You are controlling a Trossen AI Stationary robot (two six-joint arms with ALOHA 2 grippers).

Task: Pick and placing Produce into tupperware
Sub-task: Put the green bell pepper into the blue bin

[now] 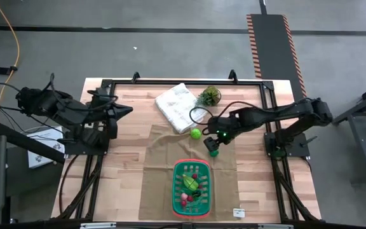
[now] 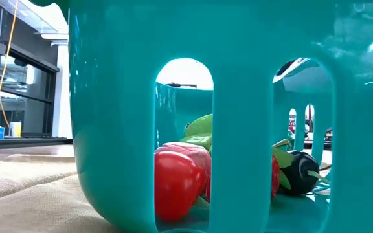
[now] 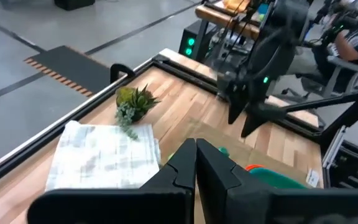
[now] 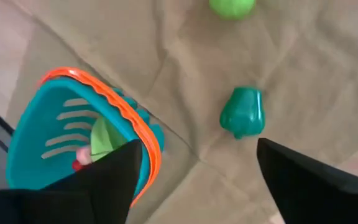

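The green basket with the orange rim (image 1: 191, 186) stands on the tan cloth near the front edge and holds several produce pieces. In the low view its wall (image 2: 109, 97) fills the picture, with red pieces (image 2: 177, 181) inside. A dark green pepper (image 1: 213, 152) and a light green ball (image 1: 196, 133) lie on the tan cloth. My right gripper (image 1: 212, 141) hovers open just above the pepper (image 4: 242, 112), touching nothing; the right wrist view (image 4: 197, 146) shows its fingers spread wide. My left gripper (image 1: 124, 109) waits shut and empty at the table's left (image 3: 196, 155).
A folded white cloth (image 1: 180, 105) and a small leafy potted plant (image 1: 208, 97) sit at the table's far side. The tan cloth (image 1: 164, 152) lies creased over the middle. A small white tag (image 1: 238, 212) lies near the front right edge.
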